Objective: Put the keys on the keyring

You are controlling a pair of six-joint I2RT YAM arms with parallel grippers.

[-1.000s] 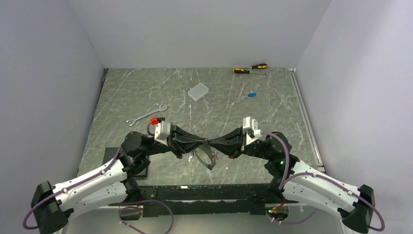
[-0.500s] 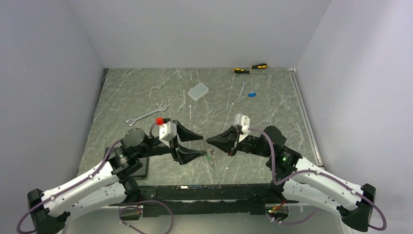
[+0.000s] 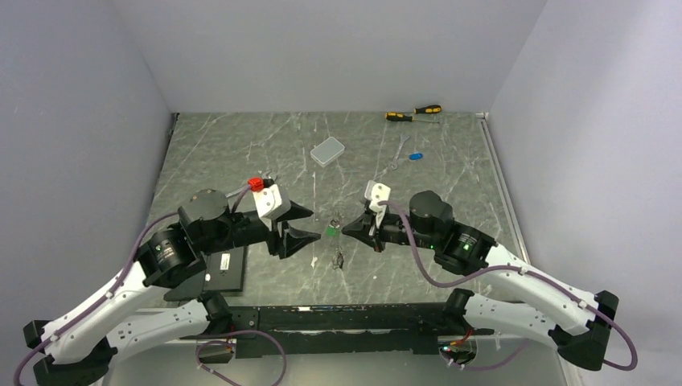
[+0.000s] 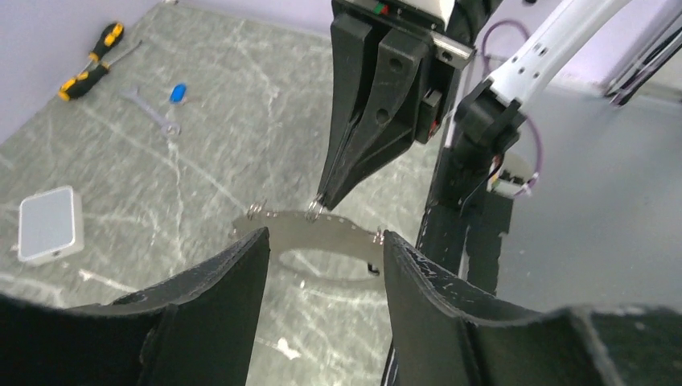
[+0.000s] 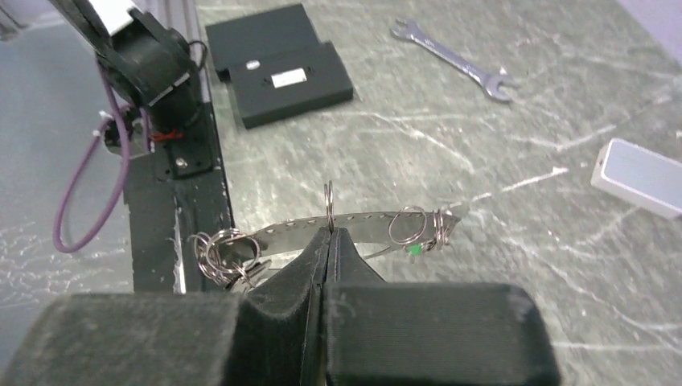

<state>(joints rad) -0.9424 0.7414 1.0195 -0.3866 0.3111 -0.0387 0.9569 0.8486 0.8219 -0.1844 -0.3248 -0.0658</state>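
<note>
Three pale walls [image 3: 322, 48], marbled grey table [image 3: 225, 153]

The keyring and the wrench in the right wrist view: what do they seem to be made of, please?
The keyring looks like thin polished metal: silvery, glinting. The wrench is probably steel: dull silver-grey with a bright edge.

I can read no writing, number, brand or sign in any of my views. The only thing like a label is a small pale sticker [image 5: 289, 78] on top of the black box [image 5: 322, 84] seen from my right wrist, and it is too small and blurred for me to make out any letters on it.
</note>
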